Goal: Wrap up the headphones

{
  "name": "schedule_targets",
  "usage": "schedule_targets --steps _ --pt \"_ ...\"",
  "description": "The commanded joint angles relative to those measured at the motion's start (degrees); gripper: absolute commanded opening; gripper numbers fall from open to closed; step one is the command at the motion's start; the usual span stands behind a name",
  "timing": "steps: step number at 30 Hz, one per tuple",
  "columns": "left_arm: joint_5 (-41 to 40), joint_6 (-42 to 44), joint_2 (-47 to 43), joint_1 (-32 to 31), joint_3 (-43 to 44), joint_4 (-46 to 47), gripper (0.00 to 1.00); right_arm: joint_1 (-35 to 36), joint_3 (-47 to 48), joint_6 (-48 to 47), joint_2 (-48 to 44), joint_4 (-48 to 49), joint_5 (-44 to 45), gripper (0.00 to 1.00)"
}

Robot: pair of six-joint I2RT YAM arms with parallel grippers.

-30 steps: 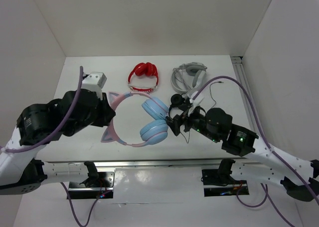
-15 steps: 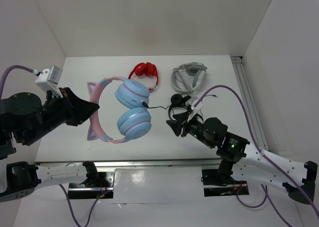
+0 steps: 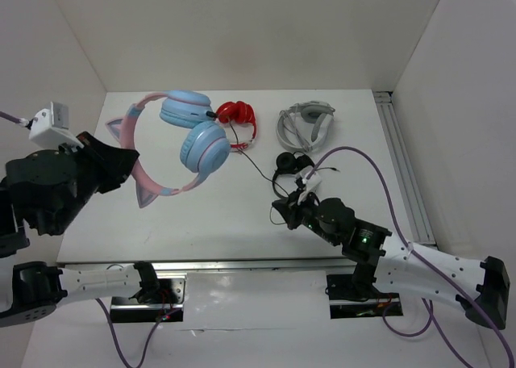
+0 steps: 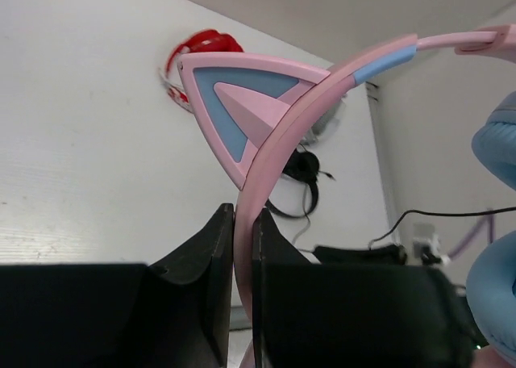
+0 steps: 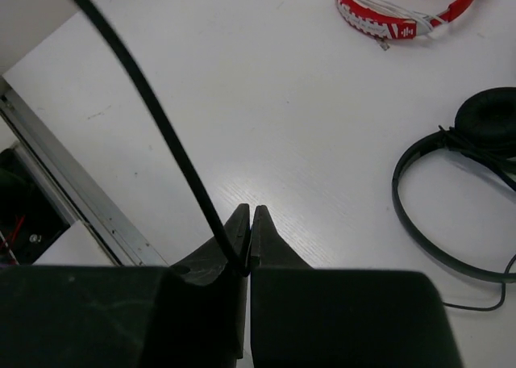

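Pink plastic marks the headband [image 4: 322, 85] of the headphones [image 3: 197, 146], which hang clear of the bench [image 3: 201, 223] at its far left, earcups to the right in the top view. The left gripper [image 4: 242, 223] is clamped on the headband just below one cat ear [image 4: 242, 102], its jaws pressed flat against either side of the band. The thin dark cable [image 3: 254, 170] runs from the blue earcups down and to the right, across open bench, to the right gripper [image 5: 250, 223]. That gripper is closed tight on the cable, low over the near part of the bench.

Step in hand, as judged: both ends are secured, headset in one gripper and lead in the other, so winding can begin but no turn is laid yet.

The next move likely calls for carrying the cable around the headband or earcups while the left arm steadies or rotates the headset. Tension should stay light enough not to drag the band out of the grip.

A red pair [image 3: 234, 118], a grey pair [image 3: 305, 124] and a small black pair [image 3: 289, 162] lie farther back; the cable's path should stay apart from them.
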Motion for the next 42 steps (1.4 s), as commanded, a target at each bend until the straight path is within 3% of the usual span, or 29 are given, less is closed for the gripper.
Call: schedule_targets --steps 1,6,13,16,19,25,28,38,42 --pt "-11.03 -5.70 2.26 0.18 -1.96 2.90 0.00 -0.11 1.19 3.11 -3.18 -2.92 4.08 0.00" --pt "-16.85 -7.12 6.91 5.17 -7.59 2.36 0.00 -0.11 5.58 3.73 -4.68 -11.20 6.80 0.00" --pt "-2.28 9.74 12.36 25.73 -15.50 22.56 0.00 -0.11 11.91 4.80 1.19 -19.63 7.09 0.00" --pt "3.61 14.76 18.68 33.10 -13.93 24.08 0.00 -0.11 18.84 1.46 8.90 -26.90 0.94 0.00" --pt "4.51 17.58 25.45 35.77 -12.17 24.61 0.00 5.15 25.53 -0.39 13.06 -31.59 4.51 0.00" --pt "11.53 23.11 31.88 35.78 -14.63 27.24 0.00 15.00 38.69 -4.34 21.68 -44.15 12.95 0.00" --pt "14.44 27.06 32.50 32.53 -20.06 30.65 0.00 17.73 44.50 -6.80 24.32 -49.78 16.82 0.00" --pt "20.33 42.62 21.53 16.63 -30.09 39.36 0.00 19.05 49.71 -14.11 22.22 -56.64 23.94 0.00" --pt "22.08 48.16 14.41 11.18 -35.01 42.27 0.00 19.58 49.71 -11.92 20.99 -61.99 33.08 0.00"
